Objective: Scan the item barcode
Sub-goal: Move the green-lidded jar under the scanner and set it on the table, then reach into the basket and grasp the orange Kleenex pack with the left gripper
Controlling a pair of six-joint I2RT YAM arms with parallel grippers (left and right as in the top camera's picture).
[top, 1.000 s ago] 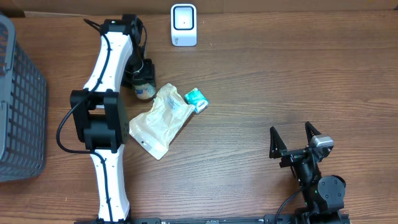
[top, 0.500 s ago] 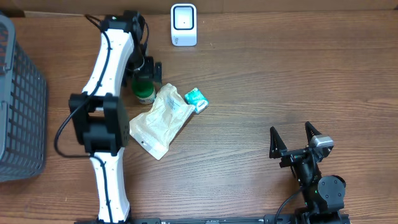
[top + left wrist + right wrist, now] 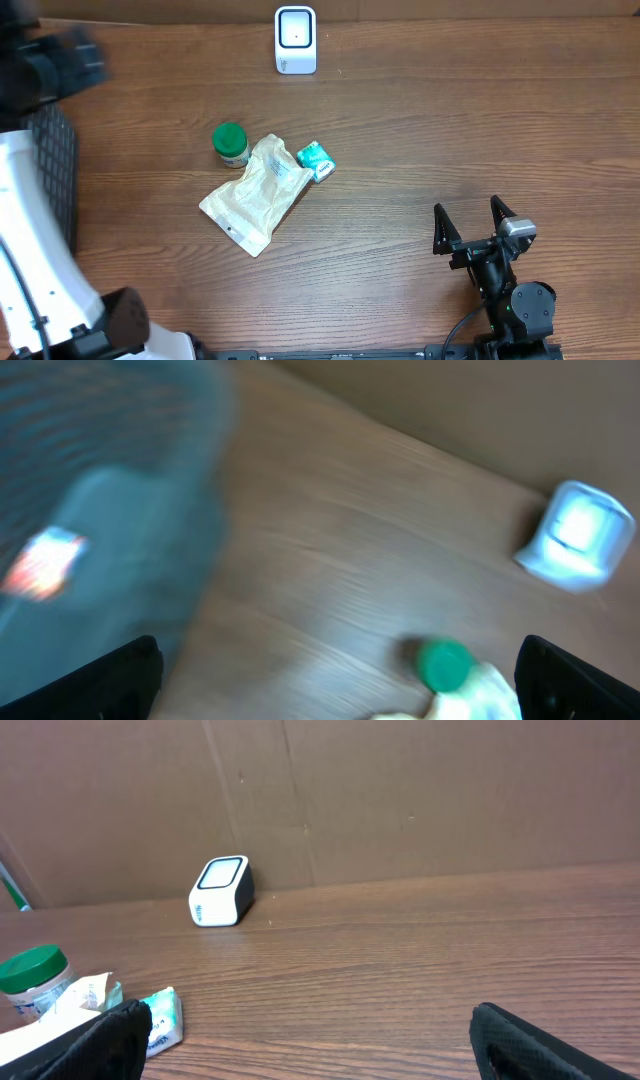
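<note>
The white barcode scanner (image 3: 296, 40) stands at the table's far edge; the right wrist view shows the scanner (image 3: 220, 890) too. A green-capped jar (image 3: 230, 144) stands upright and free, touching the beige pouch (image 3: 258, 193). A teal packet (image 3: 316, 160) lies by the pouch's right side. My left gripper (image 3: 340, 660) is open and empty, swung far left and blurred, well away from the jar (image 3: 444, 663). My right gripper (image 3: 480, 228) rests open and empty at the near right, its wrist camera facing the packet (image 3: 160, 1017) and jar (image 3: 35, 978).
A grey mesh basket (image 3: 55, 170) sits at the left edge, partly behind the white left arm (image 3: 30, 270). The blurred left wrist view shows the basket (image 3: 100, 490) with a small orange-white thing (image 3: 40, 560) inside. A cardboard wall (image 3: 400, 790) backs the table.
The left gripper opened and let go of the jar, leaving it upright beside the pouch. The left arm then swung quickly away to the far left. The right arm has not moved.
</note>
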